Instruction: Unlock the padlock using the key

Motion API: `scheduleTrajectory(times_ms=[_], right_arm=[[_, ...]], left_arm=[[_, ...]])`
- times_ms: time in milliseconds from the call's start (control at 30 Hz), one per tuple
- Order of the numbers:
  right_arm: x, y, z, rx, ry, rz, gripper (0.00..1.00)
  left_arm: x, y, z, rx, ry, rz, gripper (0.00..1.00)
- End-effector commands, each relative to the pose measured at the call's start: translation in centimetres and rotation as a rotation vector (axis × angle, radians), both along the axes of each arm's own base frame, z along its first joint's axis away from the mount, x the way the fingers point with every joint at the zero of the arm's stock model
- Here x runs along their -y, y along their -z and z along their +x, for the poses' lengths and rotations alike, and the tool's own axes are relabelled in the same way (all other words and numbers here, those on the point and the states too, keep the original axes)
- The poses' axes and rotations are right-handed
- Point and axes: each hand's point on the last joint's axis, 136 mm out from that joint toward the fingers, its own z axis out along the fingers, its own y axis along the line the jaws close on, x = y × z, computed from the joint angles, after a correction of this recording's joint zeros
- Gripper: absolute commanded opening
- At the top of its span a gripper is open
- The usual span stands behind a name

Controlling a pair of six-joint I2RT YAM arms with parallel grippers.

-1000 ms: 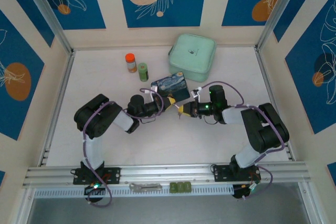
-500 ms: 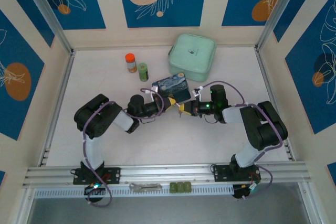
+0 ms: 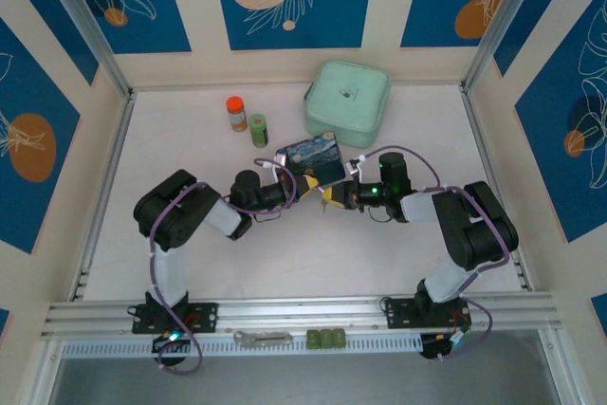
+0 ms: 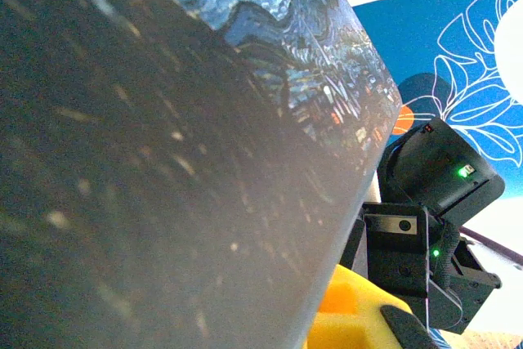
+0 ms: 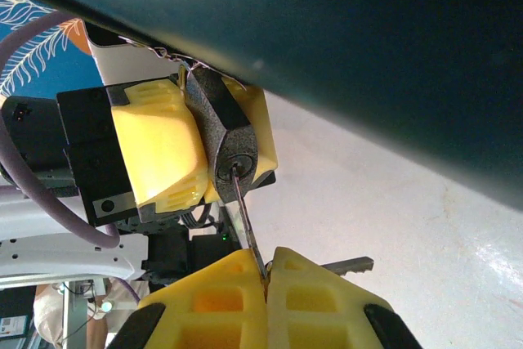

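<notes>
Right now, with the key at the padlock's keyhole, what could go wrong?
1. The key is thin, pinched only at its end by the right fingers, and meets the padlock at a slant; turning may bend it or let it slip.
2. The padlock could twist in the left fingers.
3. The tin sits close by; a wrist turn might bump it.

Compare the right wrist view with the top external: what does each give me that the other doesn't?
Right wrist: the key, pinched in the right gripper's shut jaws, has its tip at the keyhole of the padlock held by the left gripper. Top external: the mint case, orange-capped bottle and green bottle behind. Both: the starry-night tin and the grippers facing each other.
</notes>
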Motion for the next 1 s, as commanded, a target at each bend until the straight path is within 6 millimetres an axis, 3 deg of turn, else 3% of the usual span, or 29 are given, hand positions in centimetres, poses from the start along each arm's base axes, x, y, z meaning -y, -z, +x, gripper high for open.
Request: scheduleTrajectory(times_ms=[0,267,500,867,967], right_arm=[[-0.3,-1.1,-0.8,0.015,-0.043,0.02,0.0],[-0.5,-1.2,-0.3,0.023,-0.044,0.019,0.0],[-1.0,-1.5,1.5,0.014,-0.019,0.013,0.0],[-0.3,-2.1,3.7,-0.199,0.088,-0.054,0.0],[-0.5,-3.1,3.9,-0.233,0.103,-0.036,0.0]], left_arm=[[0.4,-3.0,0.3,0.089,0.022,-0.07,0.0],[0.8,-3.7,0.1,0.104,0.05,-0.081,0.0],[1.1,-4.8,-1.2,0.13,0.117,-0.095,0.0],[1.2,-4.8,-3.4,0.135,0.207,-0.09,0.0],[1.3,-4.8,-3.4,0.14,0.209,-0.088,0.0]])
